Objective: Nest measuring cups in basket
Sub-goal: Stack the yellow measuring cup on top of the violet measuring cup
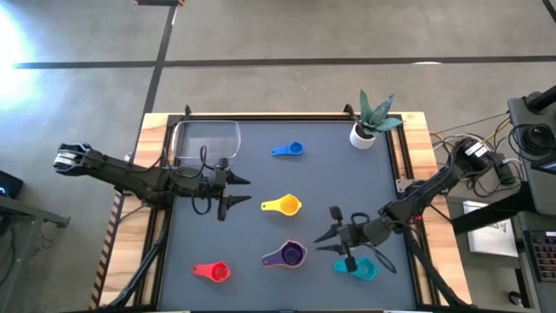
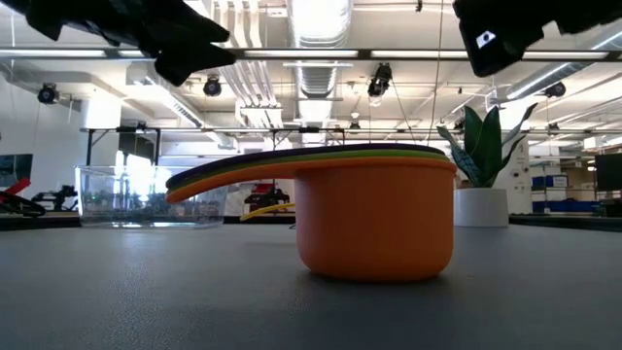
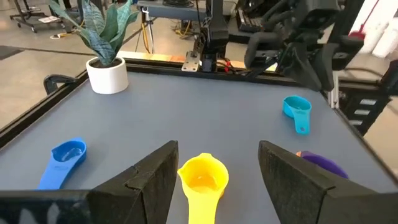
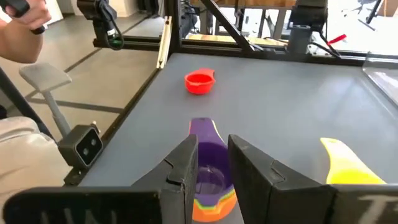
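Observation:
A nested stack of cups (image 1: 287, 255) stands on the mat, purple on top and orange outermost (image 2: 374, 228), with green between. The yellow cup (image 1: 282, 206), blue cup (image 1: 288, 149), red cup (image 1: 213, 271) and teal cup (image 1: 358, 268) each lie alone. The clear basket (image 1: 207, 142) sits at the far left corner. My left gripper (image 1: 249, 191) hovers open just left of the yellow cup (image 3: 202, 177). My right gripper (image 1: 320, 242) is nearly closed just right of the stack, whose purple cup (image 4: 208, 168) shows between its fingers.
A white pot with a plant (image 1: 369, 122) stands at the far right corner. A raised frame rail (image 1: 287, 116) borders the mat. A person's hand (image 4: 18, 25) and leg show beyond the table's near edge in the right wrist view. Bare mat lies between the basket and the blue cup.

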`<move>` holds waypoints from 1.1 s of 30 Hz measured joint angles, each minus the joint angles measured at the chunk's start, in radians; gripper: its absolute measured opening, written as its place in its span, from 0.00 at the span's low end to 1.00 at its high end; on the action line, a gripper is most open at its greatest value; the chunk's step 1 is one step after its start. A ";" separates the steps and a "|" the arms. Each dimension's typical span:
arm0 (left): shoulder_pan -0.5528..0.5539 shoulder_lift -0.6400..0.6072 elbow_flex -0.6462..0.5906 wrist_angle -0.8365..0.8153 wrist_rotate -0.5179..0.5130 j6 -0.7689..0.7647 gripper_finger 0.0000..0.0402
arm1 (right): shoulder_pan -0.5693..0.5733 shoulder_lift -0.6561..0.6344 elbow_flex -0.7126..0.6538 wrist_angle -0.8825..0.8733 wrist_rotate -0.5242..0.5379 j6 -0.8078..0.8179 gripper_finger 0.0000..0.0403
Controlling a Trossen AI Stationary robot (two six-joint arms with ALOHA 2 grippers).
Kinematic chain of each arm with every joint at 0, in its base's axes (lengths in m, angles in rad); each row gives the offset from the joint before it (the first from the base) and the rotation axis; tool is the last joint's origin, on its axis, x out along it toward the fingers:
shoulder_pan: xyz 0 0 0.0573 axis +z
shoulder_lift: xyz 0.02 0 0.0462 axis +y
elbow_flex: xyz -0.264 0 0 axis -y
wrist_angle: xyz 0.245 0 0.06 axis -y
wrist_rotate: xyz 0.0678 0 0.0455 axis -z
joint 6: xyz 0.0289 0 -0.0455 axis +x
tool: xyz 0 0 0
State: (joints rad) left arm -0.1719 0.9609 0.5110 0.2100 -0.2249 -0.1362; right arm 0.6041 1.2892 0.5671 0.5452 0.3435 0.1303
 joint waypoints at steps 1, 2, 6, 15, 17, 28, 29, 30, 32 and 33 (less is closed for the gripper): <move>0.001 0.016 0.017 -0.015 0.000 0.008 0.51 | 0.000 0.002 -0.011 0.019 0.000 -0.001 0.19; 0.001 0.037 0.035 -0.032 0.004 0.014 0.51 | 0.000 0.005 -0.021 0.031 0.000 -0.001 0.19; 0.005 0.124 0.106 -0.051 0.081 0.073 0.51 | 0.000 0.015 -0.042 0.042 0.000 0.001 0.18; 0.081 0.286 0.189 -0.046 0.113 0.103 0.51 | 0.000 0.023 -0.049 0.043 0.000 0.039 0.18; 0.103 0.317 0.192 -0.048 0.120 0.090 0.51 | 0.000 0.024 -0.050 0.035 0.000 0.050 0.17; 0.135 0.466 0.198 0.005 0.168 0.047 0.51 | 0.000 0.024 -0.056 0.029 -0.002 0.089 0.17; 0.135 0.480 0.198 0.027 0.177 0.045 0.51 | 0.000 0.024 -0.056 0.029 -0.002 0.095 0.17; 0.135 0.492 0.198 0.044 0.191 0.046 0.51 | 0.000 0.024 -0.056 0.028 -0.002 0.103 0.17; 0.136 0.511 0.198 0.052 0.195 0.048 0.51 | 0.000 0.024 -0.056 0.029 -0.002 0.108 0.17; 0.137 0.518 0.198 0.050 0.198 0.050 0.51 | 0.000 0.024 -0.056 0.029 -0.002 0.108 0.17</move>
State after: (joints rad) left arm -0.0347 1.4791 0.7094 0.2596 -0.0272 -0.0865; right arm 0.6041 1.3128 0.5112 0.5741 0.3420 0.2382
